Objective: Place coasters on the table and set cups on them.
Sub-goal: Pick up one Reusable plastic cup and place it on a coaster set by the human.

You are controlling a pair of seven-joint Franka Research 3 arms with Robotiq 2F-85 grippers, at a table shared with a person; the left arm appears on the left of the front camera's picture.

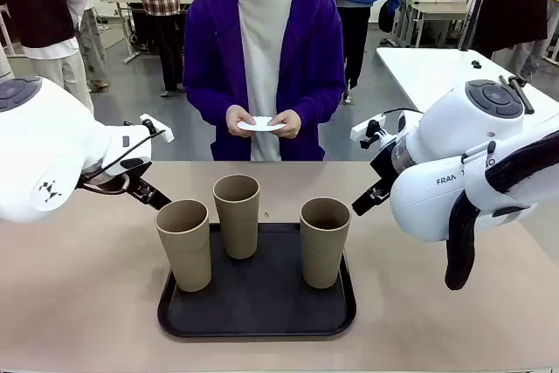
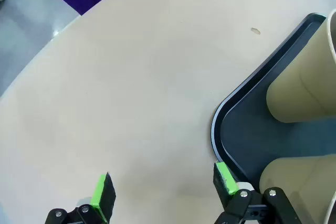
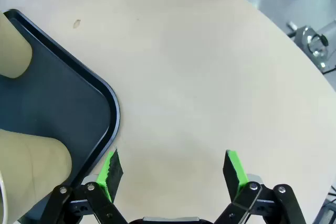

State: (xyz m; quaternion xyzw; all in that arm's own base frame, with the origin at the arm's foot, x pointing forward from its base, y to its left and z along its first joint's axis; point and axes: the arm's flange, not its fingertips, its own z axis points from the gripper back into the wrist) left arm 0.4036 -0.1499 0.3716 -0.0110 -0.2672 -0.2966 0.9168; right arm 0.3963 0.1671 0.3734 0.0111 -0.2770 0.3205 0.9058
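The only print that reads is on the white shell of the right arm [image 1: 454, 183]: dark capitals "FRAN", the start of a longer word (the later letters run behind a black cable [image 1: 515, 168] and cannot be made out). The left arm [image 1: 44, 159] carries a small dark emblem, too small to read.

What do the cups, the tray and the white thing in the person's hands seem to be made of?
Cups: probably plastic or a fibre composite; tan, matte, no shine. Tray: likely plastic; black, with a dull sheen along the raised rim. Coasters: seemingly paper; white, very thin, flat.
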